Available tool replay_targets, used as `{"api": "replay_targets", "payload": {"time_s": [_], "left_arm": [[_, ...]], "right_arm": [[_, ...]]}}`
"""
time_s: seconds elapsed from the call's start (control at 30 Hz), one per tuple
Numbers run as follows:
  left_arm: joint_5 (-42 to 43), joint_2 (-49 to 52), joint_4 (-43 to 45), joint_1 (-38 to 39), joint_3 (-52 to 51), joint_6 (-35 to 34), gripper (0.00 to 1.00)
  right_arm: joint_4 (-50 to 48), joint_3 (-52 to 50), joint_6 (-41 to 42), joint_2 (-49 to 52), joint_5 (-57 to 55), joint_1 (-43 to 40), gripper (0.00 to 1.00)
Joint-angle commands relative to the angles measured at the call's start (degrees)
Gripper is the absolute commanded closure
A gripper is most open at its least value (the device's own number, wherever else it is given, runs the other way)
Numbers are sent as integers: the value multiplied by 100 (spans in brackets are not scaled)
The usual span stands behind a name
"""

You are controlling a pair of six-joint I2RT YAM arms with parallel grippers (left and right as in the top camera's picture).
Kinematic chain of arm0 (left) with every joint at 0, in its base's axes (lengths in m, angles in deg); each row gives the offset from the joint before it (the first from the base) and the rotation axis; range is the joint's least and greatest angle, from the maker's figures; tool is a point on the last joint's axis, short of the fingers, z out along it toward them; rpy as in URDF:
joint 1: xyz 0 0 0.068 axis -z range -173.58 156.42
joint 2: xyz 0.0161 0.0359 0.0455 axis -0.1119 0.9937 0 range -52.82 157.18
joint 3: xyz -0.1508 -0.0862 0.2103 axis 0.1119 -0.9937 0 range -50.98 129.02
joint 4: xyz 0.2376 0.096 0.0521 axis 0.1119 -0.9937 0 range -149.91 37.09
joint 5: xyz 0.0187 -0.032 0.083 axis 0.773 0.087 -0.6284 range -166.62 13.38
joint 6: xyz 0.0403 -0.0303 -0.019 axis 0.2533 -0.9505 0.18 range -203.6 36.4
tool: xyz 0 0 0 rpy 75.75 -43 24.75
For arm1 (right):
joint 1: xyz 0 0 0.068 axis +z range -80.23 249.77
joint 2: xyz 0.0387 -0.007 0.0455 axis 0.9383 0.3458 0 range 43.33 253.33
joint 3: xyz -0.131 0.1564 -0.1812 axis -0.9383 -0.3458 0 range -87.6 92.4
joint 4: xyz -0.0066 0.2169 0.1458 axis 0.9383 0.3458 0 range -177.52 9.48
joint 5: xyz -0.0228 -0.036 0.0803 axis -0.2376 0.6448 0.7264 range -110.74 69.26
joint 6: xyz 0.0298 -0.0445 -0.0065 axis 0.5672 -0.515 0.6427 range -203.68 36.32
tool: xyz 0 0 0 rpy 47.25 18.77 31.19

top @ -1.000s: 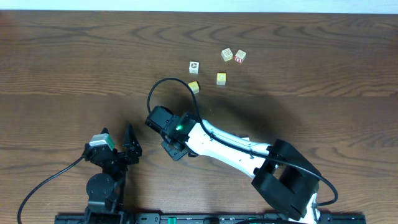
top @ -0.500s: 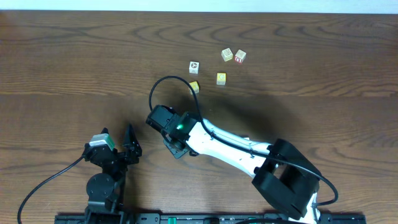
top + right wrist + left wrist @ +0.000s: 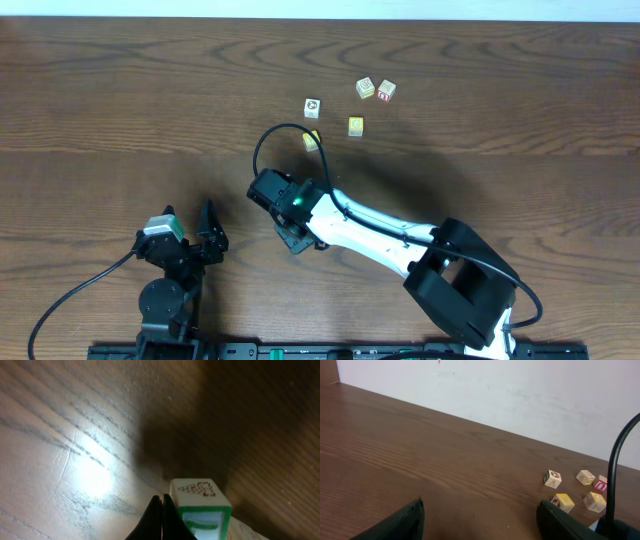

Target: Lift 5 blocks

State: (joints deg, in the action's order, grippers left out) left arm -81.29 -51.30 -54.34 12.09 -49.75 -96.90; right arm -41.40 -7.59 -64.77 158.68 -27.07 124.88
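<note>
two fingers of the right gripper (image 3: pixel 161 500) are pressed together with nothing between them, pointing down at the table (image 3: pixel 60 435). the green-faced block (image 3: pixel 201 507) sits just right of their tips; we cannot tell whether it touches them. the right arm (image 3: pixel 370 232) stretches from the lower right of the overhead view to its centre. the left gripper (image 3: pixel 480 512) rests at the lower left of that view, jaws spread wide and holding nothing, facing the wall (image 3: pixel 520 390). we count five cubes grouped in the upper centre: three pale blocks (image 3: pixel 313 106), one of them with a red face, and two yellow cubes (image 3: pixel 356 126). all five lie well apart from both grippers. the right arm's black cable (image 3: pixel 262 145) loops up beside the nearer yellow cube and, from the left wrist, crosses in front of the group's right edge.
</note>
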Motion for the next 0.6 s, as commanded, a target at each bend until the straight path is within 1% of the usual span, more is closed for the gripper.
{"api": "replay_targets", "payload": {"time_s": [0.0,0.23,0.47,0.57], "left_arm": [[-96,-4,-238,9,-101,11,28],[-94,-4,-238,7,-101,11,28],[-94,-4,-236,7,-101,11,28],[-96,-4,-238,7,-101,11,28]], "right_arm": [[-105,-33,109,9,-94,-103,99],[-181,-33,424,9,-240,-157,99],[-232,-33,479,9,-400,-157,98],[-219,-33,640,9,-557,-157,98]]}}
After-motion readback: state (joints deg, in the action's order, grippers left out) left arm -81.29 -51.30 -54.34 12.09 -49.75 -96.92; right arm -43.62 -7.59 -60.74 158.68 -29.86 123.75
